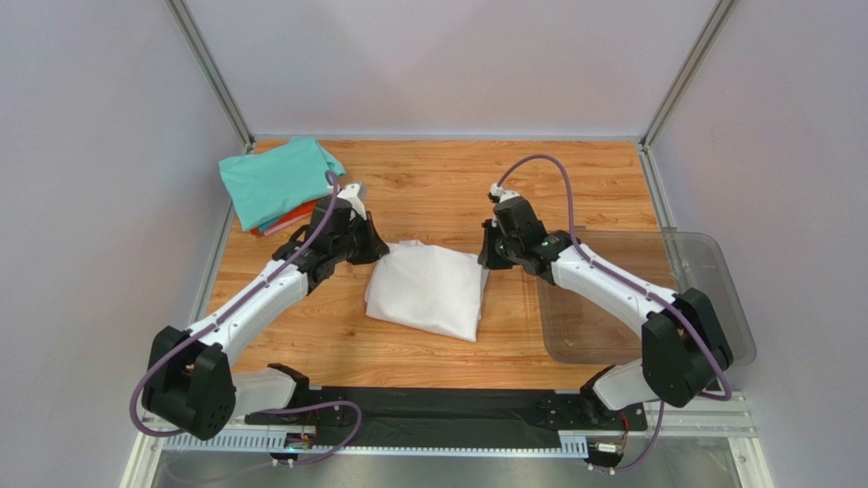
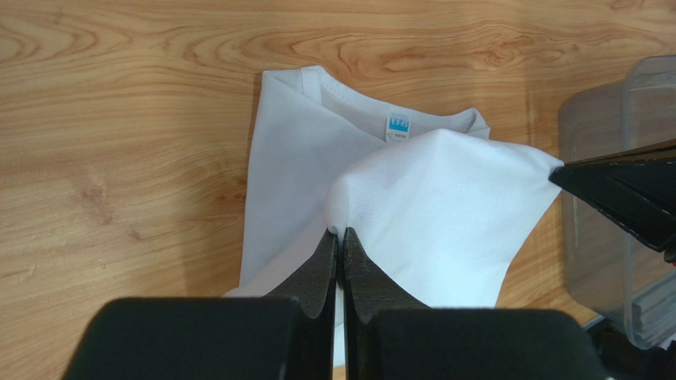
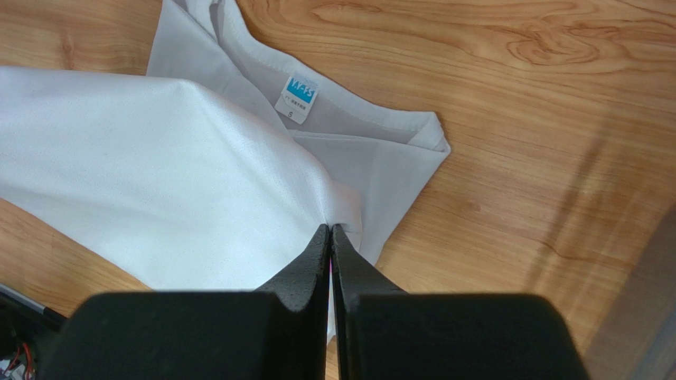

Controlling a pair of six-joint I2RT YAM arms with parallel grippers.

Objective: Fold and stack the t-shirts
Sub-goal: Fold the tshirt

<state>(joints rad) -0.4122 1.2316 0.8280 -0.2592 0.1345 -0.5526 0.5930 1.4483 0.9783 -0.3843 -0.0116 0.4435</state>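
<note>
A white t-shirt (image 1: 428, 290) lies partly folded in the middle of the wooden table, its blue neck label (image 2: 397, 127) showing. My left gripper (image 2: 339, 231) is shut on a lifted fold of the white cloth at the shirt's far left corner (image 1: 379, 249). My right gripper (image 3: 330, 227) is shut on the cloth at the far right corner (image 1: 485, 256), so a flap is raised between both. Its label (image 3: 297, 96) shows beyond the flap. A teal t-shirt (image 1: 277, 181) rests folded at the back left on an orange-red one (image 1: 290, 219).
A clear plastic bin (image 1: 644, 297) sits at the table's right, under my right arm, and its wall (image 2: 611, 206) shows in the left wrist view. Metal frame posts rise at the back corners. A black strip runs along the near edge between the arm bases.
</note>
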